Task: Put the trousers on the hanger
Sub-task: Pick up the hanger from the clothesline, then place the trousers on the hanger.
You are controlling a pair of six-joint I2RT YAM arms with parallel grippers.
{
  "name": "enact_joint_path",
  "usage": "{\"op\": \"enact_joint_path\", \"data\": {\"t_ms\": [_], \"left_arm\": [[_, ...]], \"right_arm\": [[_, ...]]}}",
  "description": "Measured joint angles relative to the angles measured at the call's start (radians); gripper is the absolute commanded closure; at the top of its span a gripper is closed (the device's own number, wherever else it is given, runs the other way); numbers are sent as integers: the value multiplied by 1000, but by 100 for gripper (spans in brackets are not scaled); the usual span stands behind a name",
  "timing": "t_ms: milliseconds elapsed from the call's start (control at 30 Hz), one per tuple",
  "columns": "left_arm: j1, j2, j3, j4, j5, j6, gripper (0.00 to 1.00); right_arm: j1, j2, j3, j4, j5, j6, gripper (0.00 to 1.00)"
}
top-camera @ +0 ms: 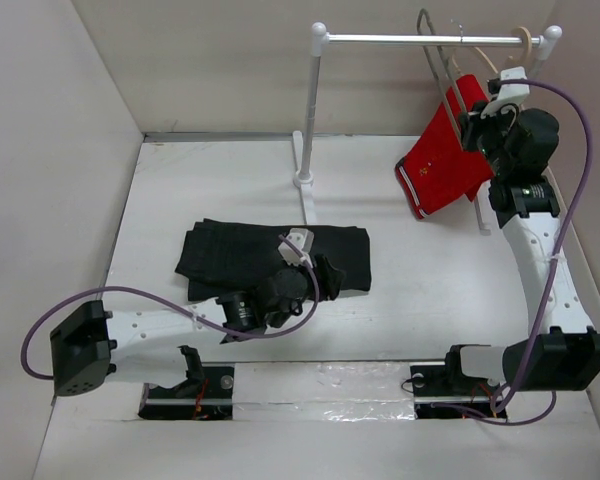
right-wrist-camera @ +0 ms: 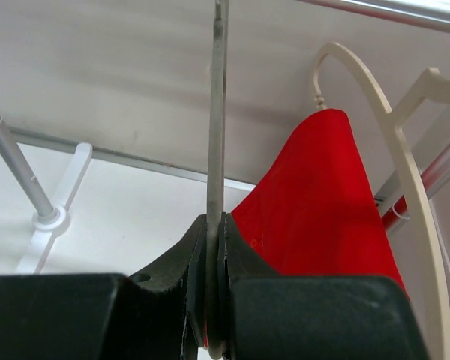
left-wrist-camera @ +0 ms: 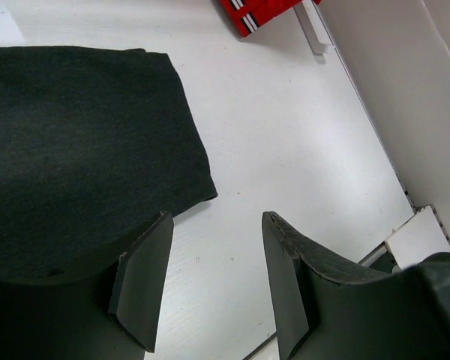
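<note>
Right wrist: right gripper [right-wrist-camera: 214, 234] clenched on hanger [right-wrist-camera: 219, 112]; thin grey wire pinched between fingers, running straight up out of jaws toward rail [right-wrist-camera: 405, 11]. Red shorts [right-wrist-camera: 322, 202] just right of it, on cream hanger [right-wrist-camera: 406, 169]. Left wrist: left gripper [left-wrist-camera: 214, 259] released, jaws apart over bare table [left-wrist-camera: 285, 150], nothing between them, just beside trousers [left-wrist-camera: 75, 150] corner. Top view: trousers folded flat mid-table, long axis left-right; hanger hook at rail, long axis hanging downward. Small yellow mark on shorts, unreadable.

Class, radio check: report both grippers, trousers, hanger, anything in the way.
Left gripper open at trousers' edge, nothing held. Right gripper shut on hanger, by the rail. Trousers flat on table. Red shorts hanging right beside hanger.
</note>
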Motion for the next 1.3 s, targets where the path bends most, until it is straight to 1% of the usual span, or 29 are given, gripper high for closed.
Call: {"op": "enact_joint_path", "data": {"t_ms": [133,333,433,533,633,733,800,900,1000,1133,1233,1300], "left_arm": [[0,31,39,-2,14,17,49],[8,60,167,2,48,67,50],[37,76,249,35,106,85,49],[92,112,334,63,164,93,50],[153,194,447,64,222,96,50],[212,301,571,48,291,87,50],[255,368,632,45,354,71,48],[294,450,694,29,406,53,48],[306,550,786,-11,443,47,48],[306,671,888,-36,485,37,48],[311,745,927,-41,519,19,49],[317,766,913,-24,535,5,49]], "right_arm": [[0,-8,-21,24,5,13,100],[0,-74,-191,63,14,44,100],[0,-113,-267,62,24,54,100],[7,-145,-319,65,27,55,100],[43,-208,-407,84,48,59,100],[109,-286,-519,95,76,66,100],[141,-328,-579,96,89,67,100],[157,-368,-630,88,99,67,100],[172,-403,-661,84,110,68,100],[222,-431,-684,85,137,69,100],[269,-429,-693,88,159,69,100],[295,-421,-706,91,177,69,100]]}}
